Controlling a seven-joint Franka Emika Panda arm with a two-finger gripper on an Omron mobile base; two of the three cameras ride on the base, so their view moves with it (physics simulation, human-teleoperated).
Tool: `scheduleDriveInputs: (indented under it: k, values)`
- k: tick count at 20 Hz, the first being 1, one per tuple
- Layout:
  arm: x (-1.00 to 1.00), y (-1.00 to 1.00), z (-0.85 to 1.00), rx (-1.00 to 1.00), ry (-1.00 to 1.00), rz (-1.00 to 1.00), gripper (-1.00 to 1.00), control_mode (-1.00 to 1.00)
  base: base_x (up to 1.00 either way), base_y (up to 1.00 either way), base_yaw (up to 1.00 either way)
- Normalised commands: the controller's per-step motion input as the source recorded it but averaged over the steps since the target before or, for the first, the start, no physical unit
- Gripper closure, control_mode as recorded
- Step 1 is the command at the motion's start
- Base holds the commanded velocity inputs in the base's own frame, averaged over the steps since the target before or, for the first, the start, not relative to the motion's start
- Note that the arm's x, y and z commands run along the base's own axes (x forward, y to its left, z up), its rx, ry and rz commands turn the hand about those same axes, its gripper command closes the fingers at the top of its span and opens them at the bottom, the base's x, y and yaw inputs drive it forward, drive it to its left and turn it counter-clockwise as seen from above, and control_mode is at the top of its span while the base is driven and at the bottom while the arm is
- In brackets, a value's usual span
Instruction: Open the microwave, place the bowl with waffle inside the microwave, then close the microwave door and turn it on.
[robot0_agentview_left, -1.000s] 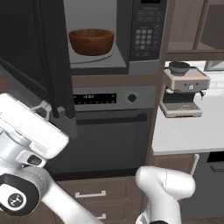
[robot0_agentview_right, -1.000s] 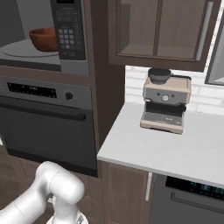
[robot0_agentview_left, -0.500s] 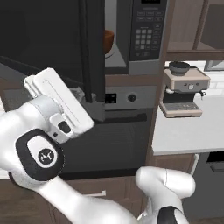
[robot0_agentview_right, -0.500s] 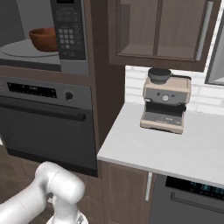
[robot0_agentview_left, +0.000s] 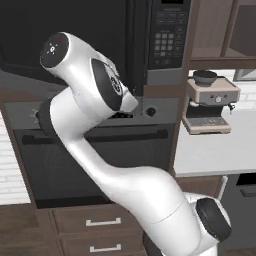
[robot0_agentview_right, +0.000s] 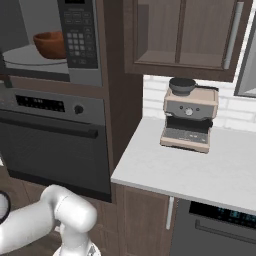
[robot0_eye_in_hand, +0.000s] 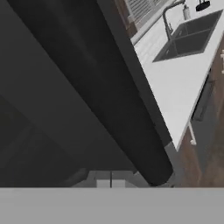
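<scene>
- Right now, I see the reddish-brown round wooden bowl (robot0_agentview_right: 50, 44) sitting on the pale turntable inside the grey built-in microwave (robot0_agentview_right: 55, 42), left of its black button keypad (robot0_agentview_right: 77, 37).
- I cannot make out the waffle from the right base view; the bowl's inside is too small to read.
- From the left base view, the large dark tinted glass microwave door (robot0_agentview_left: 65, 35) stands across the front of the opening, with the white arm (robot0_agentview_left: 85, 95) raised before it and the keypad (robot0_agentview_left: 167, 37) just to the right of the door edge.
- My pincer is fully closed with nothing between its fingers; in the hand view I can pick the tips out against the dark panel, which lies very close to the camera.
- Beyond that panel's edge the hand view shows a white counter (robot0_eye_in_hand: 175, 70) with a dark sink (robot0_eye_in_hand: 188, 39) and a curved tap (robot0_eye_in_hand: 168, 19).
- Below the microwave is the black oven with a bar handle (robot0_agentview_right: 47, 145).
- A beige and steel coffee machine (robot0_agentview_right: 190, 120) stands on the white counter near the wall, well apart from the microwave.
</scene>
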Motion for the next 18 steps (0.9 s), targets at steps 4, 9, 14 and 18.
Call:
scheduleDriveInputs:
  k: [4,9,14,18]
  values:
    - [1.00,-1.00,0.06,0.29,0.11,0.22,1.00,-1.00,0.00,0.00,0.00]
    - [1.00,-0.85,-0.56,0.11,-0.11,0.29,1.00,-1.00,0.00,0.00,0.00]
    - [1.00,-0.49,-0.65,0.02,-0.28,0.30,1.00,-1.00,0.00,0.00,0.00]
    - [1.00,-0.20,-0.72,0.00,-0.37,0.24,1.00,-1.00,0.00,0.00,0.00]
